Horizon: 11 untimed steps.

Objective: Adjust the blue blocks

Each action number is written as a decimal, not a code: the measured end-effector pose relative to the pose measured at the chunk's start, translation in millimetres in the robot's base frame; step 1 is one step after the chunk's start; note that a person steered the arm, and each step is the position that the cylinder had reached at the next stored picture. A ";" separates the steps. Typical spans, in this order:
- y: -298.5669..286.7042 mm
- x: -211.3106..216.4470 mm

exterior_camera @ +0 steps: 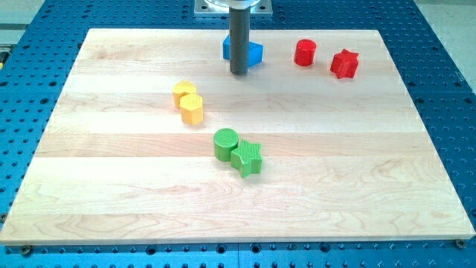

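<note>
Wooden tabletop [89,193] on a blue perforated base [446,82]; the strip along the tabletop's bottom edge holds no blocks. Going up from that edge, the first blocks are a green pair just left of centre: a green cylinder [226,143] and, touching it on its lower-right side, a green star-shaped block [248,158]. Further up and toward the left edge, a yellow pair, touching: a yellow hexagonal block [192,108] below, and a second yellow block [184,91] just above and left of it, its shape not clear. Near the top edge, about mid-width, blue block material [255,53] shows on both sides of the dark rod; the rod hides the middle, so I cannot tell whether this is one blue block or two, nor the shape. My tip [239,72] comes down at the lower side of the blue, right against it or just in front; contact cannot be confirmed. No claw is fitted on this arm, so no open or closed state to record. Toward the top-right corner, a red cylinder [305,53] and, near it to the right, apart from it, a red star-shaped block [344,64].
</note>
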State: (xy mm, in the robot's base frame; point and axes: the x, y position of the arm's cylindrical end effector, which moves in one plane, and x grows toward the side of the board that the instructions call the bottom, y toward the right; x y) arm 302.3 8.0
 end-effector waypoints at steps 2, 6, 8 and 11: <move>5.5 8.5; -51.9 -73.1; -8.5 -92.2; -99.5 -49.4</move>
